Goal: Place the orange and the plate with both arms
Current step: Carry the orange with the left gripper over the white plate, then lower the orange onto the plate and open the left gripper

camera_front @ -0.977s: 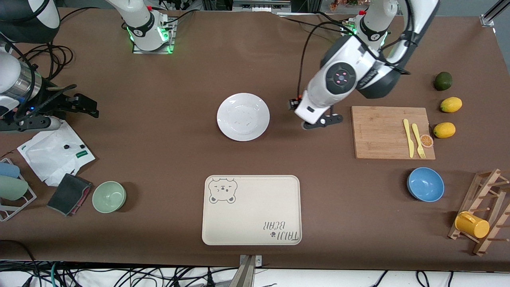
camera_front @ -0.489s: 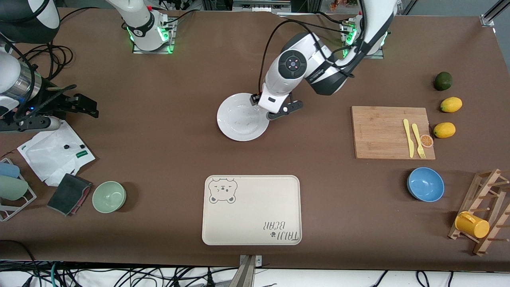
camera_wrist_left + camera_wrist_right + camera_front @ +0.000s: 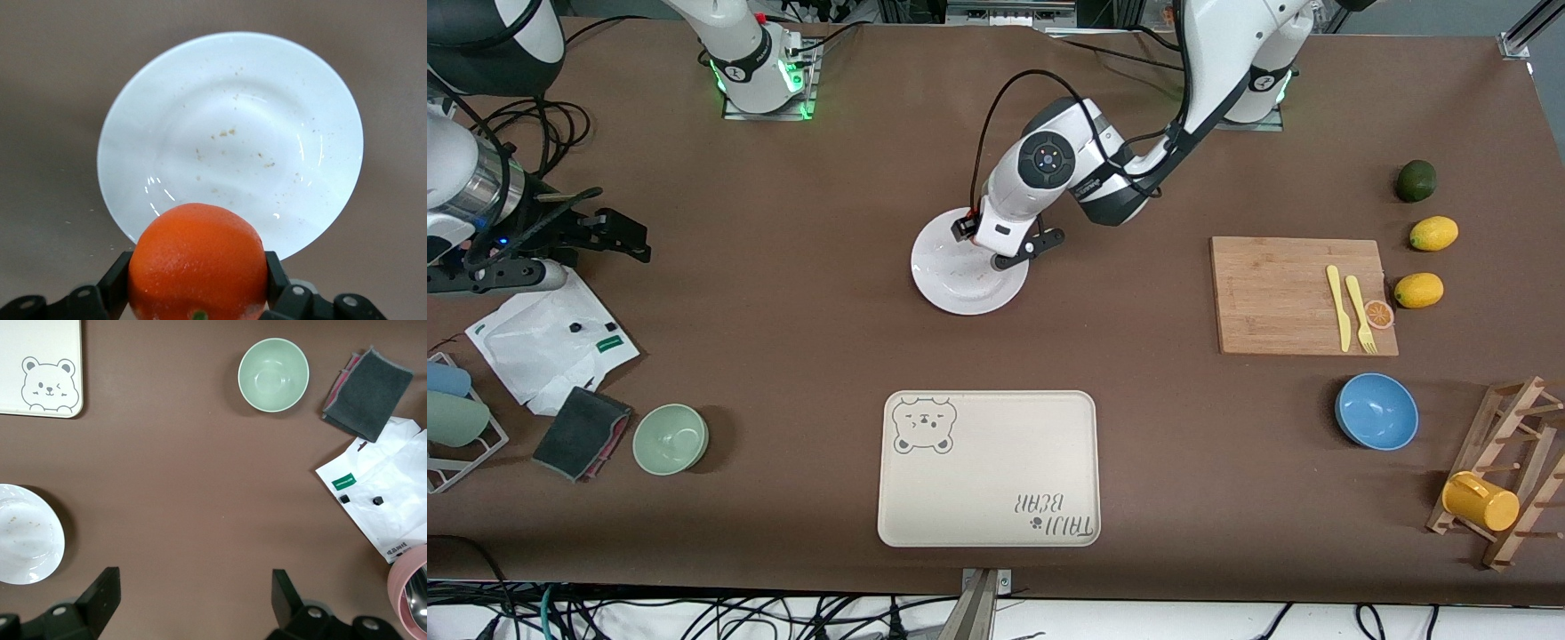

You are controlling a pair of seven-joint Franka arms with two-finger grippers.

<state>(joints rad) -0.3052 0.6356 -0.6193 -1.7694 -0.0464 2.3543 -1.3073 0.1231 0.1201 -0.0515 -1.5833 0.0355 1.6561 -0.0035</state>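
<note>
The white plate (image 3: 959,274) lies on the brown table at mid-table, farther from the front camera than the bear tray. My left gripper (image 3: 1003,252) hangs over the plate's edge on the left arm's side. In the left wrist view it (image 3: 198,283) is shut on the orange (image 3: 198,263), with the plate (image 3: 233,133) below. The orange is hidden under the hand in the front view. My right gripper (image 3: 618,234) waits open and empty at the right arm's end of the table, fingers wide apart (image 3: 195,593). The plate also shows in the right wrist view (image 3: 23,533).
The beige bear tray (image 3: 987,467) lies near the front edge. A green bowl (image 3: 671,437), grey cloth (image 3: 583,433) and white bag (image 3: 547,342) are at the right arm's end. A cutting board (image 3: 1280,298), blue bowl (image 3: 1376,411), lemons (image 3: 1418,290) and a cup rack (image 3: 1503,484) are at the left arm's end.
My left gripper has moved with the orange from beside the cutting board to over the plate's edge. The right arm has not moved.
</note>
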